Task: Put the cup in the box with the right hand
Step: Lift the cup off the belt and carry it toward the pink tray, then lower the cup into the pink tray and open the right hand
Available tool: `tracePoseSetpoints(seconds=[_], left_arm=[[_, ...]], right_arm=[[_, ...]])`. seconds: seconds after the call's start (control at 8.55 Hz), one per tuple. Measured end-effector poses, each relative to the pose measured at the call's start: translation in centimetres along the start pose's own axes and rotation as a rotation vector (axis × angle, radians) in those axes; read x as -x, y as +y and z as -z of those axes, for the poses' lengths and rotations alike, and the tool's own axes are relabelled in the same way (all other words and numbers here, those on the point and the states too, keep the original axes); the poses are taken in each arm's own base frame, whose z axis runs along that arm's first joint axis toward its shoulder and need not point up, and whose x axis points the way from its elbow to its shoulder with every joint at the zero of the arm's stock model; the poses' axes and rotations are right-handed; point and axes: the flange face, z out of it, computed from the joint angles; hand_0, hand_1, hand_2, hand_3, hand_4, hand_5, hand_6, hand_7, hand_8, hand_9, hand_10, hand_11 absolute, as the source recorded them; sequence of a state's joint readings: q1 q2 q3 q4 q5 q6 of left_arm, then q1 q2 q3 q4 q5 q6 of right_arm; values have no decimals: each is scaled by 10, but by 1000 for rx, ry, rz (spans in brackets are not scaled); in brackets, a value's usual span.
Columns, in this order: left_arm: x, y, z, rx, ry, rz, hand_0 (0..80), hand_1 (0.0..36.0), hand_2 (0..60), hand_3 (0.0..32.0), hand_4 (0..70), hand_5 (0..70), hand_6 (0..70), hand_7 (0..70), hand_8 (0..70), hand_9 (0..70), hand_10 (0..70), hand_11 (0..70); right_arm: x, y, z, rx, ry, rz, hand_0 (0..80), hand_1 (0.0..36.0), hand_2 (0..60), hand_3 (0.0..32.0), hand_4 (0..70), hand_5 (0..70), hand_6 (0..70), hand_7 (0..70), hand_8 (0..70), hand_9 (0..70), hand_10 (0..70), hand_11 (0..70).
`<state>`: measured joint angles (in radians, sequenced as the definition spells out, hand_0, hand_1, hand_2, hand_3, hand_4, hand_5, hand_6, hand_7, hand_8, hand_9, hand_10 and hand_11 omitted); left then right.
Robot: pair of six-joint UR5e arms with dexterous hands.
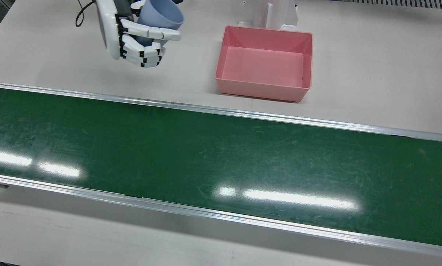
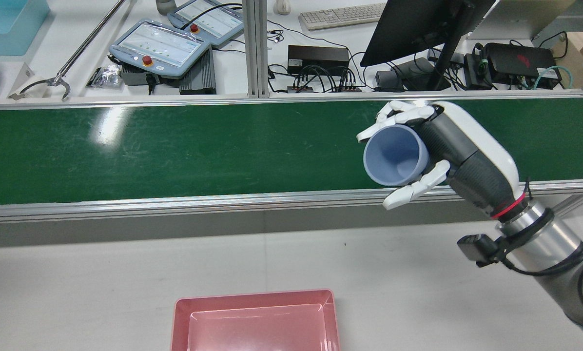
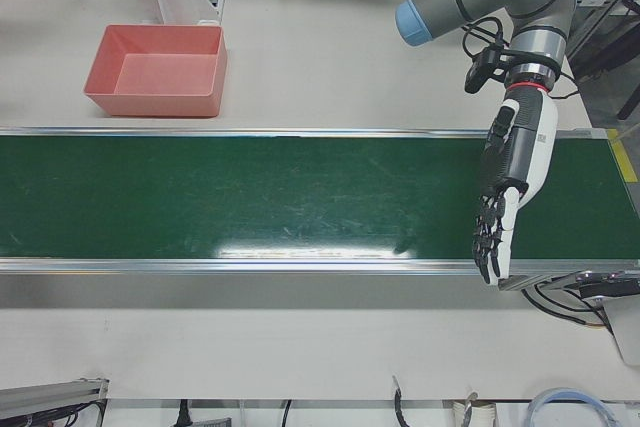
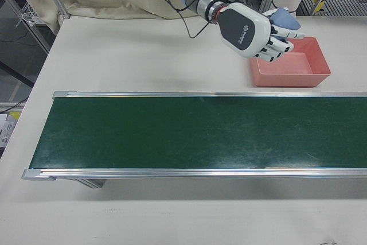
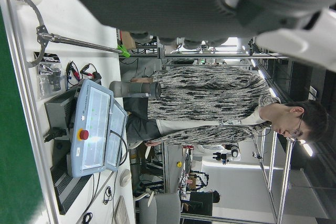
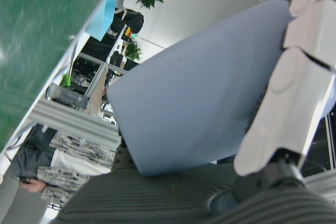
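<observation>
cup point(image 2: 395, 155) gripped in right hand point(image 2: 459, 146)

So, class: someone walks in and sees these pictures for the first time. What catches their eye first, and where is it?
Probably the white right hand holding a pale blue cup tipped on its side in the air, above the table's near edge of the belt. Next, the empty pink box on the pale table, off to the cup's side. Then the long green conveyor belt crossing the whole station.
</observation>
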<state>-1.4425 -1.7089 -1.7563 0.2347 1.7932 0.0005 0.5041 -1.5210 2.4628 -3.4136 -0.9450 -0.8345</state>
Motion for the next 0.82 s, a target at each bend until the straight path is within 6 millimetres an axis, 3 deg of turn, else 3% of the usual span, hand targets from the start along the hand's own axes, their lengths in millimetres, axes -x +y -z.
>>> tracePoseSetpoints(seconds=[0.12,0.23,0.35,0.47,0.59,0.7,0.82], left_arm=[[0,0,0,0,0,0,0,0,0,0,0,0,0,0,0,0,0,0],[0,0,0,0,0,0,0,0,0,0,0,0,0,0,0,0,0,0],[0,0,0,0,0,-1,0,0,0,0,0,0,0,0,0,0,0,0],[0,0,0,0,1,-1,0,0,0,0,0,0,0,0,0,0,0,0],[0,0,0,0,0,-1,0,0,0,0,0,0,0,0,0,0,0,0],[0,1,0,0,0,-1,0,0,0,0,0,0,0,0,0,0,0,0],[0,1,0,1,0,-1,0,0,0,0,0,0,0,0,0,0,0,0]], right_arm=[[-33,37,12,24,46,-7,568,161,110,0,337,144,321,700,585,700,415,592],[-66,70,23,43,92,-3,590,123,0,0,359,144,316,700,579,700,422,601],[-93,90,30,55,124,7,583,131,26,0,373,140,307,700,564,700,412,587],[-117,100,31,61,148,13,584,136,28,0,439,125,274,700,503,700,354,509],[-137,104,32,62,168,18,586,148,30,0,442,106,209,700,401,638,257,384],[-157,106,35,56,183,15,588,164,0,0,257,93,106,337,195,328,171,268],[-185,105,43,35,187,-8,571,177,30,0,171,77,52,126,101,170,70,124]])
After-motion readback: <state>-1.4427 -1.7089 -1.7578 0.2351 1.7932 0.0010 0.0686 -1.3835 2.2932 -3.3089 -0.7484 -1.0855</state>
